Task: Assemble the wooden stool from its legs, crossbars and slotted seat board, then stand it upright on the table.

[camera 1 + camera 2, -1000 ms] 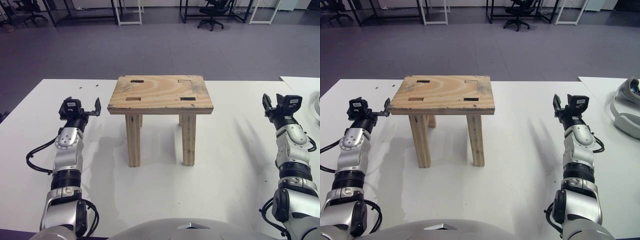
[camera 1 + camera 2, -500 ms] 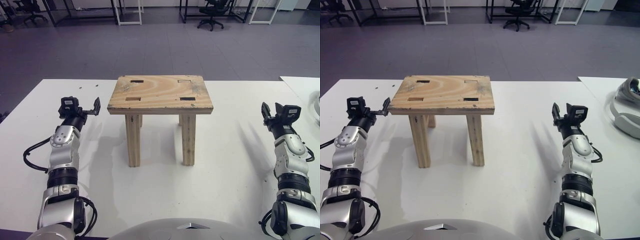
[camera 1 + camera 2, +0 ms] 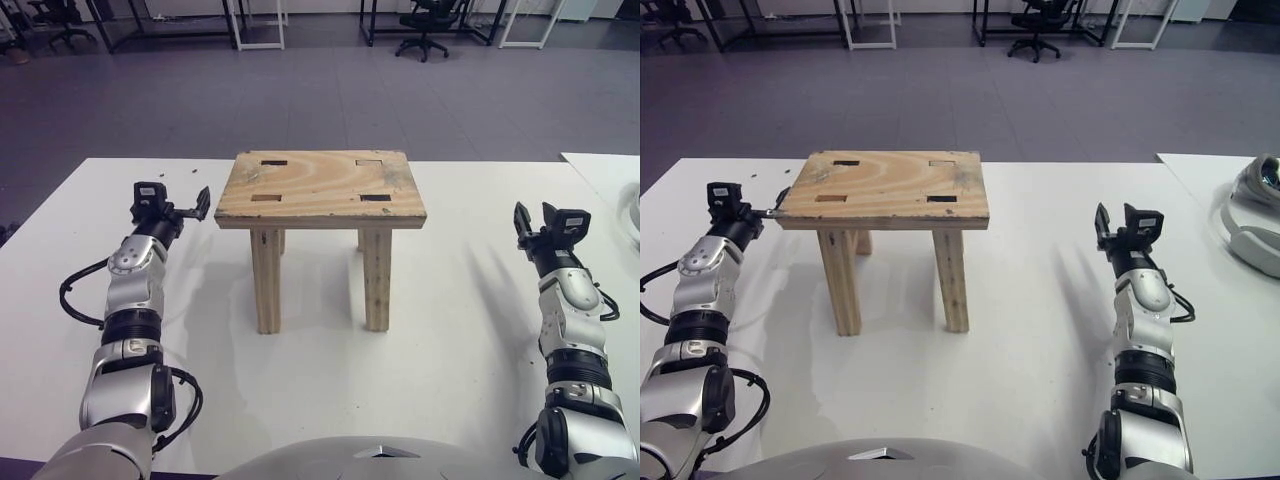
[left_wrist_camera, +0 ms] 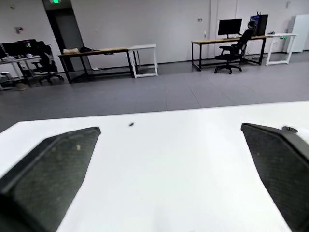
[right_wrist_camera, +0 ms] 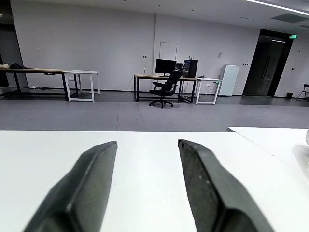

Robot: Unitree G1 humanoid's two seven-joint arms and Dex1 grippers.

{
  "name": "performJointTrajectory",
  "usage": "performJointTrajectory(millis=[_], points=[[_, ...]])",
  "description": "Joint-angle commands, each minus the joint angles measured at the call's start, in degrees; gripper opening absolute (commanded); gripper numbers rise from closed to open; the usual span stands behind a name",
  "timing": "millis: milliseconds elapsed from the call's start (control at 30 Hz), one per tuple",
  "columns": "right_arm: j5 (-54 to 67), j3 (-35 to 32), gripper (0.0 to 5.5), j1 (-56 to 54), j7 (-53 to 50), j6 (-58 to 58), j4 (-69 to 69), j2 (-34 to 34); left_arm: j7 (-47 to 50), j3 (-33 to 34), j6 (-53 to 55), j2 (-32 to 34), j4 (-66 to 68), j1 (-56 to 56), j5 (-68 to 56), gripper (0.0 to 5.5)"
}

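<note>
Two grippers flank the assembled wooden stool [image 3: 321, 216], upright at the middle of the white table [image 3: 450, 340]. The left gripper [image 3: 190, 208], fingers spread and empty, is just beside its seat board [image 3: 320, 180]; the right gripper [image 3: 534, 218], likewise parted, is well apart.

1. The two head views are looking forward and down from above, sharing the stool [image 3: 320, 187], the table [image 3: 455, 335] and both arms.
2. The left wrist view is facing low across the table from close behind the left gripper [image 4: 170, 128].
3. The right wrist view is doing likewise behind the right gripper [image 5: 147, 143].
</note>
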Motion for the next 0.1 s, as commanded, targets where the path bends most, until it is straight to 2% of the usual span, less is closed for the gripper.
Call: performJointTrajectory(millis=[33, 100], points=[[-0.03, -0.54, 2.35, 1.43, -0.95, 0.73, -2.15, -0.05, -0.33, -0.67, -2.19, 0.43, 2.90, -3.20, 0.97, 5.37], [0.35, -0.90, 2.35, 2.32, -1.71, 1.17, -3.52, 0.57, -0.49, -0.80, -2.66, 0.45, 4.23, -4.41, 1.17, 5.37]])
